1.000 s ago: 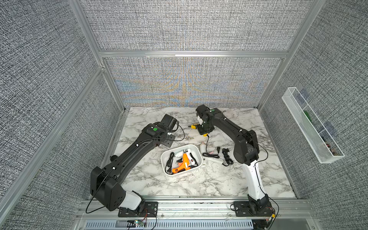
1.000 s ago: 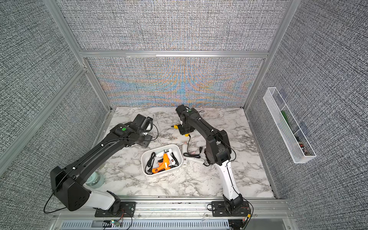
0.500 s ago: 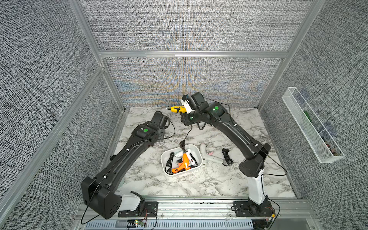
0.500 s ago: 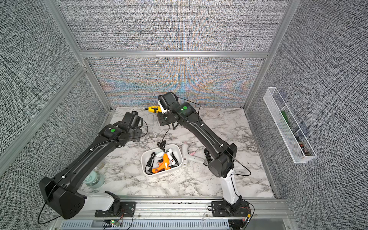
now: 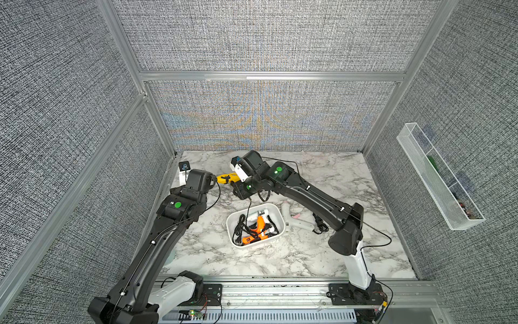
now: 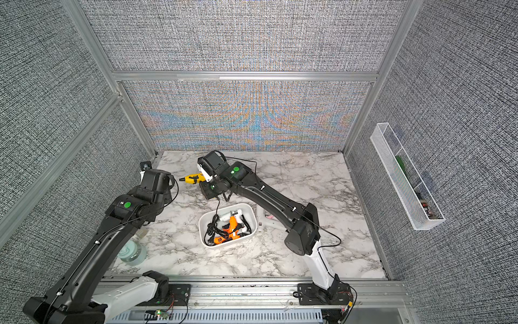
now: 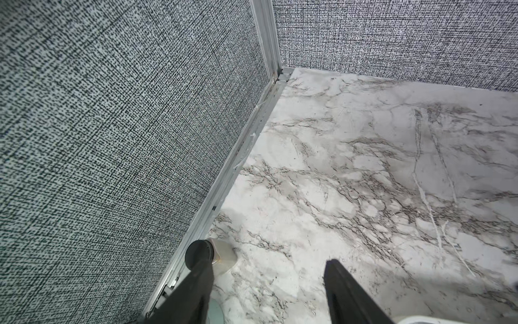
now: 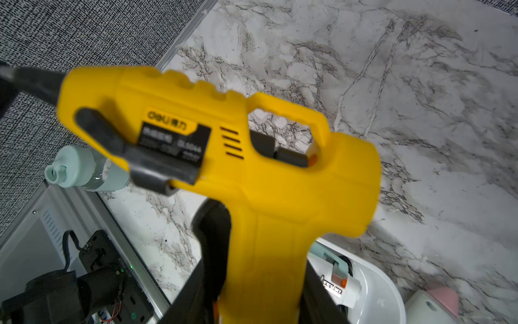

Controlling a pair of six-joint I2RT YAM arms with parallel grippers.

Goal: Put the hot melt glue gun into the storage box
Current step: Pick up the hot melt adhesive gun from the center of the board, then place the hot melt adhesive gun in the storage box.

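Yellow glue gun (image 8: 252, 168) aloft in right gripper (image 8: 260, 275), near storage box (image 5: 262, 243); left gripper (image 7: 265, 259) wide, empty

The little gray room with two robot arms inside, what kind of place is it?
Probably a robot practice booth, not a home. Gray fabric walls shut in a marble-look table, and the left arm and right arm are bolted to a rail at its front.

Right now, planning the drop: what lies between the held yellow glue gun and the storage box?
In both top views, a black cord hangs from the gun over bare marble.
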